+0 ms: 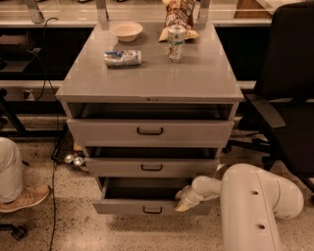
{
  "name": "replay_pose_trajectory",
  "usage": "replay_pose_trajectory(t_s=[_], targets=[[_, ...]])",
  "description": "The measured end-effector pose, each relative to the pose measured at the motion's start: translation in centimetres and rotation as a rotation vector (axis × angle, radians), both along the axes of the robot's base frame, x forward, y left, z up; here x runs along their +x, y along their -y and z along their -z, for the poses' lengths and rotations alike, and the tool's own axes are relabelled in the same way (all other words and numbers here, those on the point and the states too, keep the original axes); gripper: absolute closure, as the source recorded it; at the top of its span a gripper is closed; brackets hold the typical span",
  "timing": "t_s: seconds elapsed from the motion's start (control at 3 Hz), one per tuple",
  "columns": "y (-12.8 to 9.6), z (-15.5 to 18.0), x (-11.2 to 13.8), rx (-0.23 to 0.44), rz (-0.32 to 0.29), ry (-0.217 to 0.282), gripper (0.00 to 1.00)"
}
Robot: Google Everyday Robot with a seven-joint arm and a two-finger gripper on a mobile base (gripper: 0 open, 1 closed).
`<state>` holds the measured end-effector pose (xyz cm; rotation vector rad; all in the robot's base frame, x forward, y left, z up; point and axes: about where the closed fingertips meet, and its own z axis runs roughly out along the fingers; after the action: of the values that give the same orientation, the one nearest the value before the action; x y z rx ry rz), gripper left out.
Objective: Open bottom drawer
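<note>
The grey cabinet (147, 83) has three drawers, all slightly pulled out. The bottom drawer (122, 207) is the lowest one, with a small black loop handle (152, 211). It stands pulled out farther than the two above, and its plain grey inside shows. My gripper (182, 202) is at the right end of the bottom drawer's front, at its top edge. My white arm (250, 206) reaches in from the lower right.
On the cabinet top stand a bowl (126, 30), a lying can (122, 57), a can (176, 43) and a chip bag (179, 14). A black office chair (289, 98) stands at the right. A person's leg and shoe (19, 196) are at the lower left.
</note>
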<state>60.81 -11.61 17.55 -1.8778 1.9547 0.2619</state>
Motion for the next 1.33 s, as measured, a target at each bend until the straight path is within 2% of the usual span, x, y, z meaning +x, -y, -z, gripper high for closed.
replay_pose_trajectory(t_s=[1.0,1.33], targets=[[0.3,0.5,-1.1,-0.003,0.002,-0.020,1.00],[0.5,0.9,-3.6,-0.005,0.038,-0.044,1.00]])
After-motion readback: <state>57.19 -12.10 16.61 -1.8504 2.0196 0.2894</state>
